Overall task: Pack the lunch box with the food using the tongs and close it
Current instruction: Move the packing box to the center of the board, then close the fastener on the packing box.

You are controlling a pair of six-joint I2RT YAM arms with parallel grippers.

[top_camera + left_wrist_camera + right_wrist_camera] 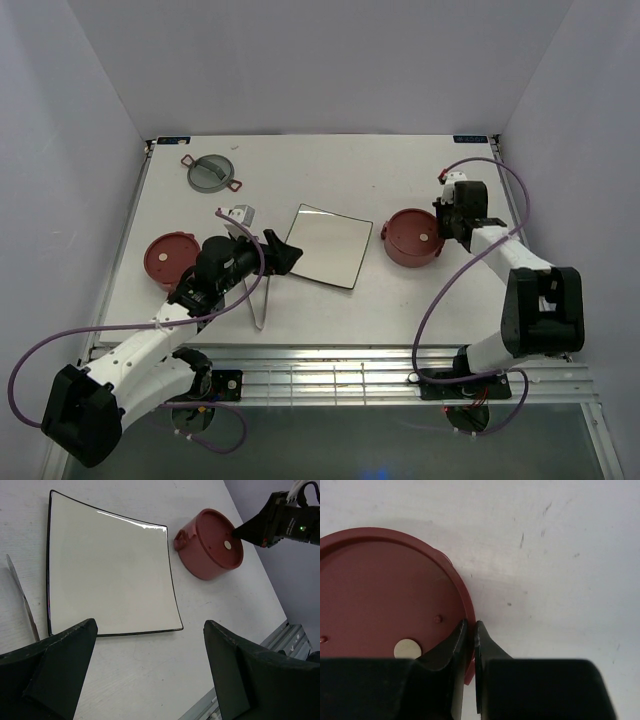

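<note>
One white table [400, 170] carries everything in front of you. At its middle lies the glossy square plate [325, 245]. Your two red lunch box bowls flank it. The right bowl [412, 237] sits near the plate's right edge with its flat red lid [217, 532] on. The left bowl [170, 258] stands well apart to the left, partly behind your left arm. The grey-green top lid [210, 172] rests near the far left corner. The tongs [259, 318] lie flat on the table near the plate's left corner, untouched. Your left gripper [283, 250] hovers at the plate's left edge, jaws wide apart and holding nothing. Your right gripper [470, 632] is pinched together on the right bowl's rim.
</note>
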